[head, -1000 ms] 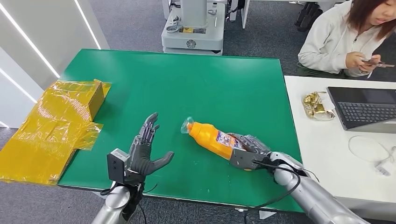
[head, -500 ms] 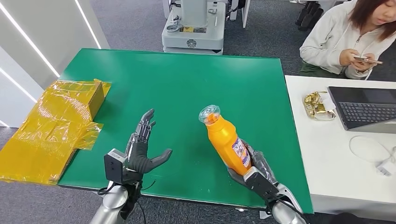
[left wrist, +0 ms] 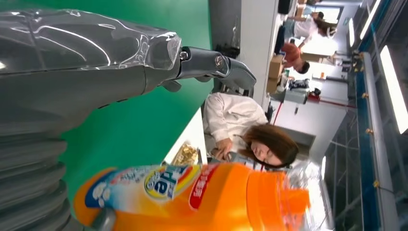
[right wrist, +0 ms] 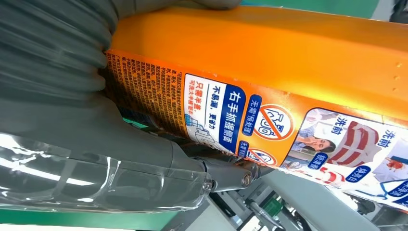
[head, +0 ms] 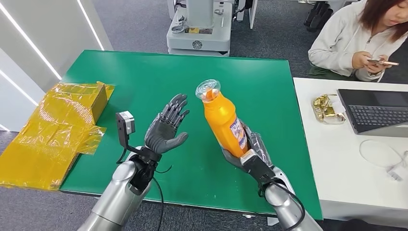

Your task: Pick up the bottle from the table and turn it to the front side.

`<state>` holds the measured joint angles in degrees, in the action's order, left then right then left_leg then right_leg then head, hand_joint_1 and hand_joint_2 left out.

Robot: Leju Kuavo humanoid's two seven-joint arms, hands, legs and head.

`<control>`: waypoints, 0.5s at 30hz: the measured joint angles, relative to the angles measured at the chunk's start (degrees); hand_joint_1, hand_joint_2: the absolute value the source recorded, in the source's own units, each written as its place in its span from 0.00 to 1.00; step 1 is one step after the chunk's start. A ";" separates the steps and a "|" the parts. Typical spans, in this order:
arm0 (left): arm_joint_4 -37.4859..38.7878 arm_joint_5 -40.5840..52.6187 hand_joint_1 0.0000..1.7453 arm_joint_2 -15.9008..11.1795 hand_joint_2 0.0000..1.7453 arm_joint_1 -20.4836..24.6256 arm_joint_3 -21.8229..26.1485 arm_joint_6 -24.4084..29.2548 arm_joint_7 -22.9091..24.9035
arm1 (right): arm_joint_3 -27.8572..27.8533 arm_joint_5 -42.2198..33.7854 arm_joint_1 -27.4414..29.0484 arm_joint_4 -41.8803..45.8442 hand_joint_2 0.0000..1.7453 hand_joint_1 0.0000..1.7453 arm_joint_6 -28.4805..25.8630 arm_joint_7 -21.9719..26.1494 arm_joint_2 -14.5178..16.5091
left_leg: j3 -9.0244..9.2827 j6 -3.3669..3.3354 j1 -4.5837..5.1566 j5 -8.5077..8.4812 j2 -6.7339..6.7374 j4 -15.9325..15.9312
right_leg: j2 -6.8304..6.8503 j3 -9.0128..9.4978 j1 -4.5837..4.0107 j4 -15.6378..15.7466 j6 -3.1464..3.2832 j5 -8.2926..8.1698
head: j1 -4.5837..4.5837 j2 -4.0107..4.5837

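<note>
The bottle stands above the table — right robot hand under it, left robot hand beside.

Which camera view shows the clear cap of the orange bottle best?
The head view: the clear cap is sharp and whole atop the orange bottle, which the right hand holds. The left wrist view shows it blurred; the right wrist view shows label and body.

Grey carpet floor surrounds the green tabletop. A white desk with a laptop stands beside it, white wall panels opposite.
</note>
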<state>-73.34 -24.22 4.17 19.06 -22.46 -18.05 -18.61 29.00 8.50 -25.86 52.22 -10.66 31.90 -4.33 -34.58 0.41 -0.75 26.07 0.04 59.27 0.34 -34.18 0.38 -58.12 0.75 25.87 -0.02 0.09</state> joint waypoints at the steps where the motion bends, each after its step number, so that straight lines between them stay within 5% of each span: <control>1: 0.68 -0.37 0.00 0.00 1.00 0.86 -0.32 -0.04 0.12 | 0.25 0.15 -0.95 -1.03 1.00 1.00 0.01 0.01 0.58 | 0.00 0.00 0.00 0.00 0.00 0.00 | 0.00 0.00 0.00 0.00 0.00 0.00 | 0.00 0.00; 15: 5.82 5.81 0.00 1.45 1.00 8.56 -2.74 5.75 -2.45 | 5.87 6.82 -8.93 -9.46 1.00 1.00 -2.44 -3.52 7.33 | -0.08 0.00 0.00 0.00 0.00 0.00 | -0.01 -0.09 0.00 0.00 0.00 0.00 | -0.01 0.00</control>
<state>-67.52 -18.41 5.63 27.62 -25.21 -12.30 -21.06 34.88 15.32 -34.79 42.76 -13.10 28.37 2.99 -34.67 0.41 -0.75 26.07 0.05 59.27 0.34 -34.27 0.38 -58.12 0.75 25.87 -0.03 0.09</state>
